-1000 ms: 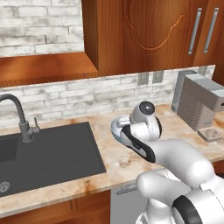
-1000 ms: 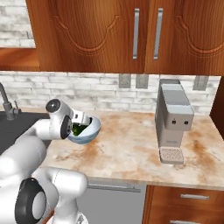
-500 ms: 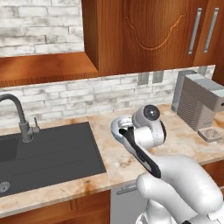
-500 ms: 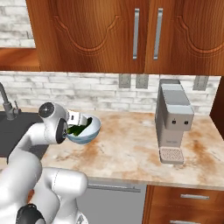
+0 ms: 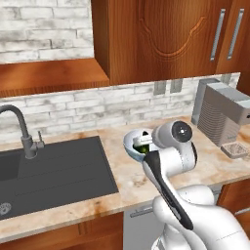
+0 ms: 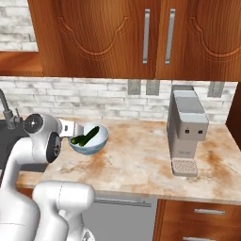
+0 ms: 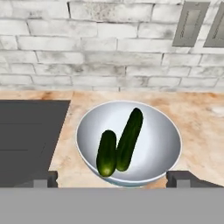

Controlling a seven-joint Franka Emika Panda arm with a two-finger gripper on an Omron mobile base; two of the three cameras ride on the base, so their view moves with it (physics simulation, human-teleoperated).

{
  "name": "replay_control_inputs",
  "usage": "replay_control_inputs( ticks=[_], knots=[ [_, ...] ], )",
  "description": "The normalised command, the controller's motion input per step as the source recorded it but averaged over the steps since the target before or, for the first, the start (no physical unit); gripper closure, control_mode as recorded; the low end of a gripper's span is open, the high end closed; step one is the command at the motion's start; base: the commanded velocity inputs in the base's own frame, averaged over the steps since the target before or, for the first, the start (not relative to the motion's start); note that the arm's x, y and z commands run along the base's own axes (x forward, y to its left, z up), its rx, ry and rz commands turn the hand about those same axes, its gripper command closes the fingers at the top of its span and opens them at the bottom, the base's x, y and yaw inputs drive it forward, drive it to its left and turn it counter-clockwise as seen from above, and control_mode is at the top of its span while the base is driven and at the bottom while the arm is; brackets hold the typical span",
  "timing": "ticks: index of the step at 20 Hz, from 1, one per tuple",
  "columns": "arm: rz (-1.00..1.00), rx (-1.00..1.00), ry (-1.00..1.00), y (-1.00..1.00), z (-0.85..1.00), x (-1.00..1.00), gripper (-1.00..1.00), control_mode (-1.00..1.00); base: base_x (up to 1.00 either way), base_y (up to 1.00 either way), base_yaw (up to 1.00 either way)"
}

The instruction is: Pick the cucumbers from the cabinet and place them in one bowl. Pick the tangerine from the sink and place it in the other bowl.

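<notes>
Left of the pale blue bowl (image 7: pixel 168 131), the sink (image 5: pixel 53 171) is sitting with no tangerine showing. Two cucumbers (image 7: pixel 118 142) are lying side by side, touching, inside the bowl. The gripper (image 7: pixel 113 178) is hovering just short of the bowl's near rim, jaws standing wide apart and holding nothing, suggesting delivery is complete.

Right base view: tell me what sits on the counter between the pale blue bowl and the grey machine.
Nothing. In the right base view, the stretch of marbled counter between the pale blue bowl and the grey machine is bare.
</notes>
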Motion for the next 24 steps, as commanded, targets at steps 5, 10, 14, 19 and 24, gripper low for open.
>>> replay_control_inputs(
  ticks=[5, 10, 14, 19, 24],
  knots=[
    [0.04, -0.02, 0.00, 0.35, 0.57, -0.78, -1.00, -1.00, 0.00, 0.00, 0.00],
    [0.00, 0.00, 0.00, 0.17, 0.50, -0.94, -1.00, -1.00, 0.00, 0.00, 0.00],
    [0.00, 0.00, -0.02, 0.12, 0.19, -1.00, -1.00, -1.00, 0.00, 0.00, 0.00],
    [0.00, 0.00, -0.04, 0.03, 0.29, -0.90, -1.00, -1.00, 0.00, 0.00, 0.00],
    [-0.02, 0.14, 0.06, -0.22, 0.05, -0.50, -1.00, -1.00, 0.00, 0.00, 0.00]
  ],
)
